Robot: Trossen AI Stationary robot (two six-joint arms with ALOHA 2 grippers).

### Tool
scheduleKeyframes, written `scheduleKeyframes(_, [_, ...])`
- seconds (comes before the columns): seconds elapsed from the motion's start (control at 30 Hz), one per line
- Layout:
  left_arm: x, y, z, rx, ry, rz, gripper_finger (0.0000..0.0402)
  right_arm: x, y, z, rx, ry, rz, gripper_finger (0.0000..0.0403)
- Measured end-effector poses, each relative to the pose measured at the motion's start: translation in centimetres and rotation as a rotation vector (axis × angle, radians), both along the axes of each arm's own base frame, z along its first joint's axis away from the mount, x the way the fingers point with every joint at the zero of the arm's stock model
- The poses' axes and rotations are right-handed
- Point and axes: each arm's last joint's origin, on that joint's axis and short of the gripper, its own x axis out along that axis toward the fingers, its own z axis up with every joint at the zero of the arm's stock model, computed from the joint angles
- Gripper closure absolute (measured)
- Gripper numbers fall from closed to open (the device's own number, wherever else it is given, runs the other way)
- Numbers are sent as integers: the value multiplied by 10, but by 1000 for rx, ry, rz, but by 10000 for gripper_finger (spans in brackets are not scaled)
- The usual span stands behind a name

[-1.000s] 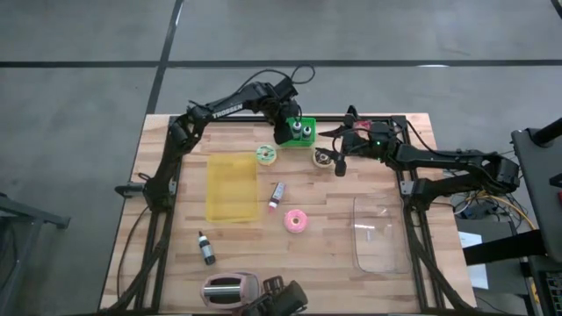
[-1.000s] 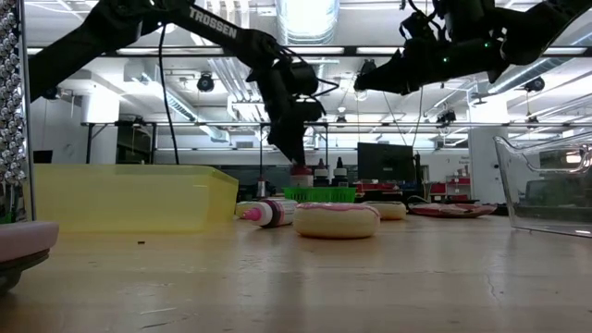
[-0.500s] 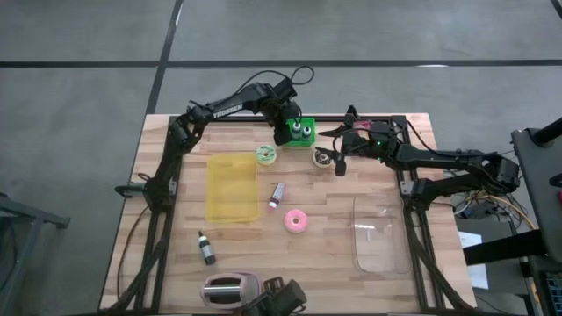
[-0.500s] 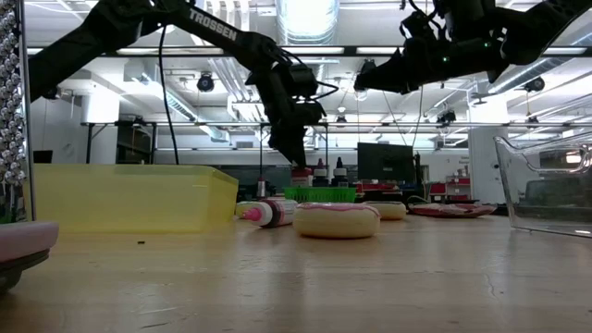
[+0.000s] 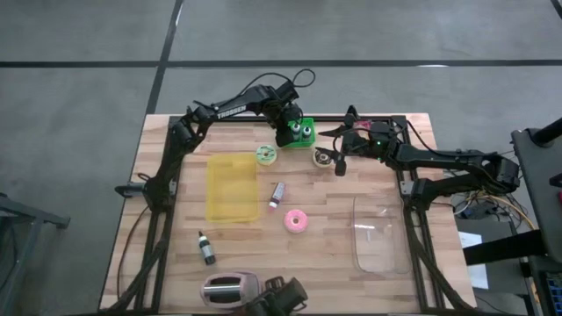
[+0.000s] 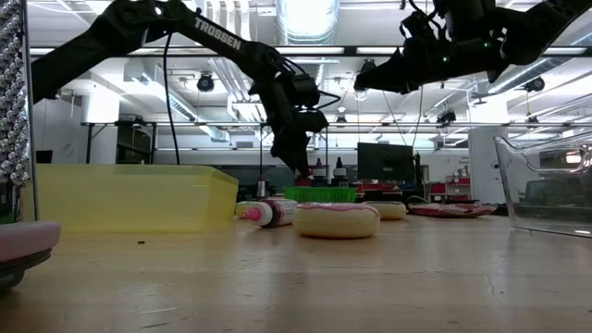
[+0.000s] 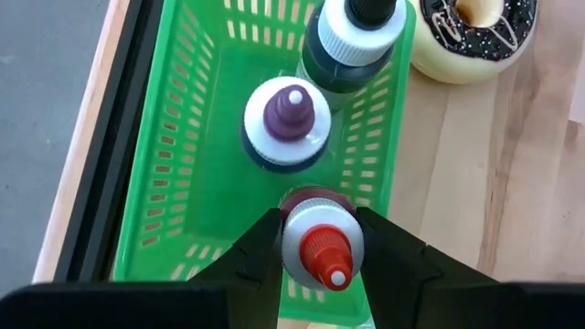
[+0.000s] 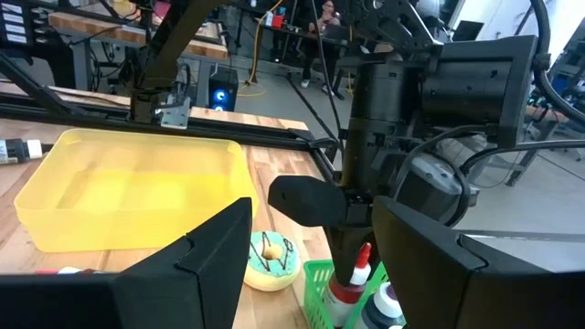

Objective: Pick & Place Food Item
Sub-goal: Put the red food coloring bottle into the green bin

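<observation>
My left gripper (image 5: 286, 133) is shut on a red-capped sauce bottle (image 7: 316, 249) at one end of the green basket (image 7: 196, 174), which stands at the table's far edge (image 5: 301, 130). A purple-capped bottle (image 7: 287, 121) and a black-capped bottle (image 7: 352, 41) stand upright in the same basket. My right gripper (image 5: 339, 164) is open and empty in the air beside the chocolate-iced donut (image 5: 323, 158), to the basket's right. My left gripper pinches the red-capped bottle between its two fingers (image 7: 262, 245), at the white collar (image 7: 294, 242) just under the red nozzle. The fingers come from above and point down. The bottle is upright inside the basket's walls; I cannot tell whether its bottom rests on the basket floor.
A green-iced donut (image 5: 266, 154), a yellow bin (image 5: 232, 187), a pink-capped bottle lying on its side (image 5: 276, 195) and a pink donut (image 5: 296, 220) are mid-table. A clear container (image 5: 379, 233) is at the right, and a black bottle (image 5: 205, 248) and a toaster (image 5: 230, 290) are near the front.
My left gripper has come down a little, over the green basket, with the red-capped bottle still between its fingers. The left arm's elbow has hardly shifted.
</observation>
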Motion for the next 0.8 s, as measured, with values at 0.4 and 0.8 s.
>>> scheduleKeyframes(0.4, [-1, 1, 0, -7, 1, 17, 290, 0, 0, 0, 3, -1, -1, 179])
scheduleKeyframes(0.8, [-2, 0, 1, -14, 4, 23, 242, 0, 0, 0, 4, -1, -1, 179])
